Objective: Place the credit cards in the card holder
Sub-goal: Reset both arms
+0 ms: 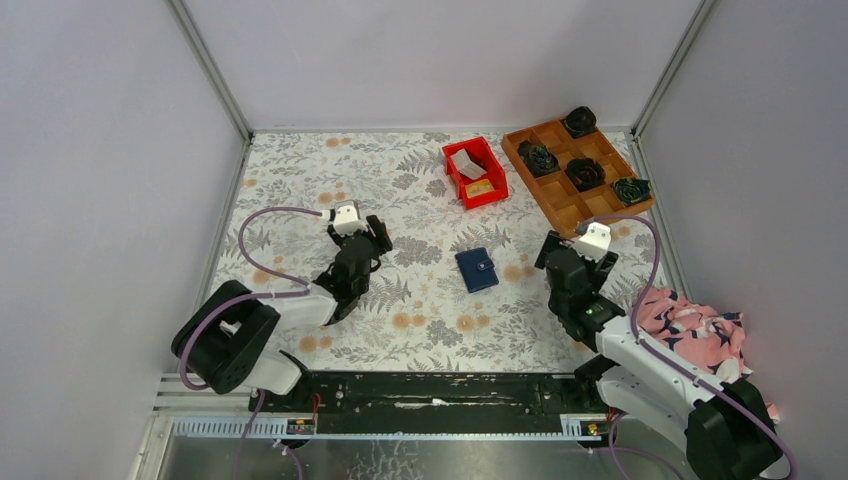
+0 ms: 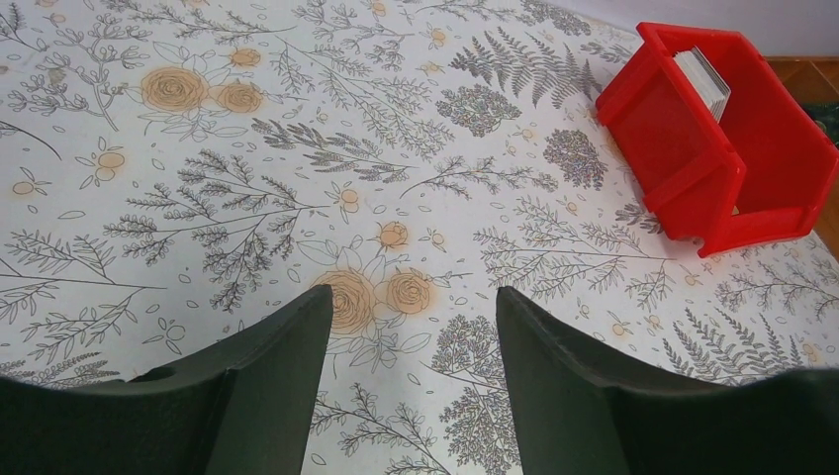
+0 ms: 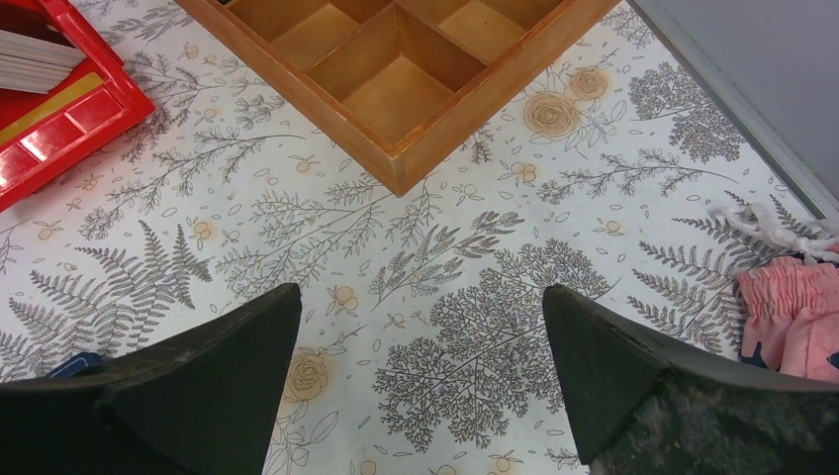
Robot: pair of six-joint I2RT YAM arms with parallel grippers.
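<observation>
The card holder [image 1: 476,269], a closed navy-blue wallet with a small snap tab, lies flat mid-table between the arms. A blue corner of it shows at the left edge of the right wrist view [image 3: 74,364]. The credit cards lie in a red bin [image 1: 488,150]: a stack of white ones [image 1: 468,167] and an orange-tan one [image 1: 479,187]. The white cards also show in the left wrist view [image 2: 702,77] and the right wrist view [image 3: 35,54]. My left gripper [image 1: 375,236] [image 2: 413,292] is open and empty, left of the wallet. My right gripper [image 1: 550,250] [image 3: 420,289] is open and empty, right of it.
A wooden grid tray [image 1: 590,205] [image 3: 475,89] at the back right holds several dark rolled fabric bundles [image 1: 585,173]. Pink patterned cloth [image 1: 700,335] [image 3: 792,317] lies by the right arm's base. Grey walls enclose the floral tabletop on three sides.
</observation>
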